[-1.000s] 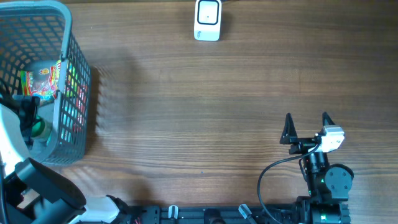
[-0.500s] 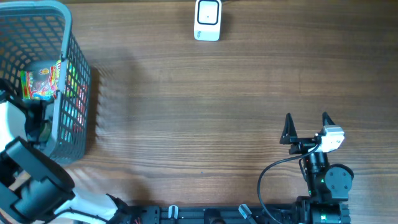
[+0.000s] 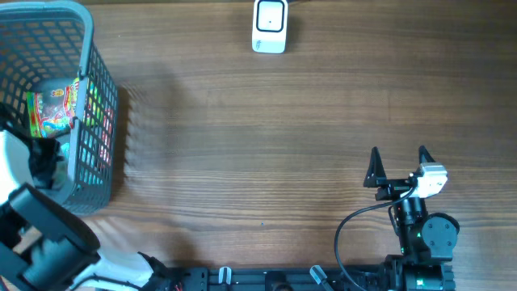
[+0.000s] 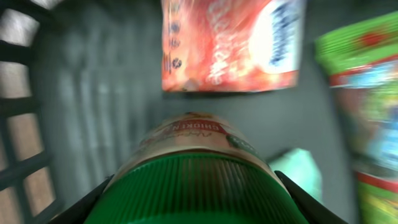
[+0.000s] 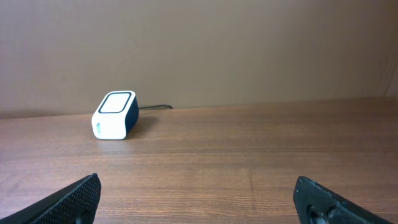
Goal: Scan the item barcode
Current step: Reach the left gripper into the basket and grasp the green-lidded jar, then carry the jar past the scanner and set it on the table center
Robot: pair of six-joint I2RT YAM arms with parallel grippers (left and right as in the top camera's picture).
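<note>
In the grey basket (image 3: 97,121) at the left, the left claw (image 4: 196,194) pinches the green-lidded jar (image 4: 193,146) by its lid. It should lift straight up, clear of the red packet (image 4: 230,43), then turn the label to the white scanner (image 3: 270,24). The right claw (image 3: 398,162) waits, spread wide.

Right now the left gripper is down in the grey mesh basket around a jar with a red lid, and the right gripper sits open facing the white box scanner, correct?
No: the left wrist view shows the jar's lid is green, not red. The rest holds: left gripper in the grey mesh basket around it, right gripper open facing the white scanner.
</note>
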